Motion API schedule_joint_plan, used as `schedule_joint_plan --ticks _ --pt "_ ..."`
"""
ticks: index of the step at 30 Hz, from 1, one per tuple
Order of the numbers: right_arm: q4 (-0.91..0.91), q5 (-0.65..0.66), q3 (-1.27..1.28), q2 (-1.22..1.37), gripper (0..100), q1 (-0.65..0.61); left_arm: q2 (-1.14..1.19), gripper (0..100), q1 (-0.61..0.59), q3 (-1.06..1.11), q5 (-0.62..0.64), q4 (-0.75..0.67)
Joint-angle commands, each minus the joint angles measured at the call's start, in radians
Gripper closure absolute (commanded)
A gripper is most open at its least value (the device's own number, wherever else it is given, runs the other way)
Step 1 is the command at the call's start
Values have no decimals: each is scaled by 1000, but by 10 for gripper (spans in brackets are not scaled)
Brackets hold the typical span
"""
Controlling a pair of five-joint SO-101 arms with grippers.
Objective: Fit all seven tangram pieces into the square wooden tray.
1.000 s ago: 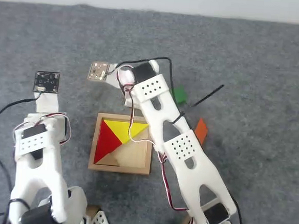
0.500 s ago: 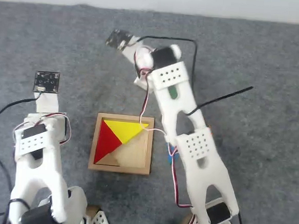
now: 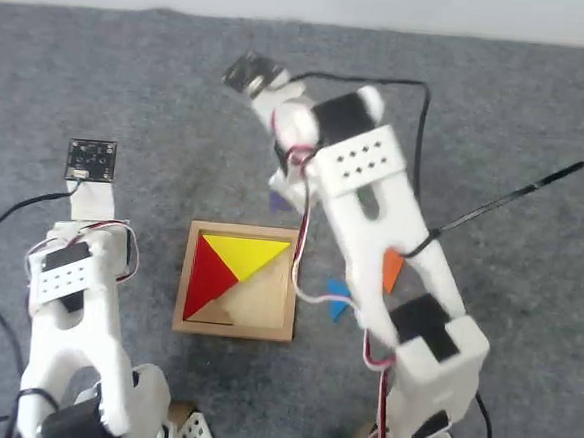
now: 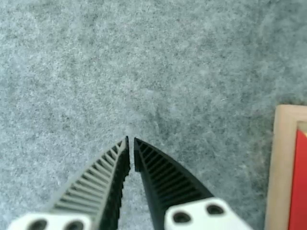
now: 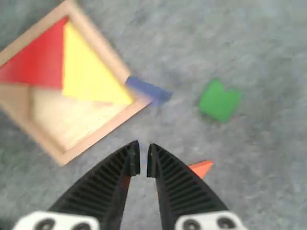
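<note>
The square wooden tray (image 3: 285, 284) holds a yellow triangle (image 3: 244, 253) and a red triangle (image 3: 206, 278); the rest of its floor is bare wood. My right arm (image 3: 374, 200) stretches over the carpet just right of the tray. In the right wrist view my right gripper (image 5: 143, 162) hangs shut and empty above the carpet, near the tray (image 5: 103, 127) with its red triangle (image 5: 38, 62) and yellow triangle (image 5: 88, 72). Beyond it lie a purple piece (image 5: 148, 90), a green piece (image 5: 219, 99) and an orange piece (image 5: 200, 168). My left gripper (image 4: 130, 143) is shut over bare carpet, left of the tray (image 4: 280, 158).
A light blue piece (image 3: 337, 297) lies beside the tray's right rim, an orange piece (image 3: 393, 269) farther right, and a purple corner (image 3: 276, 200) peeks out under the right arm. Grey carpet covers the table, open at the far side and far right.
The right arm has swung to the right and away from the tray, its wrist rising toward the far side; the blue and orange pieces are uncovered. The left arm has kept still.
</note>
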Motion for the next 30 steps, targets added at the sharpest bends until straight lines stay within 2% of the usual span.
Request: schedule_joint_plan --ticks 1,6,10,12,14,17,22,27,30 --pt "-2 -14 92 -122 972 -62 0 985 0 -4 9 -17" --pt "-56 -8 204 -153 972 -110 0 985 -2 -4 9 -17" --pt "-130 106 215 -136 967 -36 0 985 -2 -4 9 -17" --pt "-196 115 219 -107 966 4 0 985 -2 -4 9 -17" --pt "-272 17 218 -61 950 15 0 985 -2 -4 9 -17" --pt "-403 -170 219 44 870 8 0 985 -2 -4 9 -17" --pt "-624 -358 176 265 731 -10 0 985 -2 -4 9 -17" --pt "-636 -657 -81 492 669 12 0 985 -2 -4 9 -17" --pt "-564 -623 -281 619 653 10 0 985 -2 -4 9 -17"
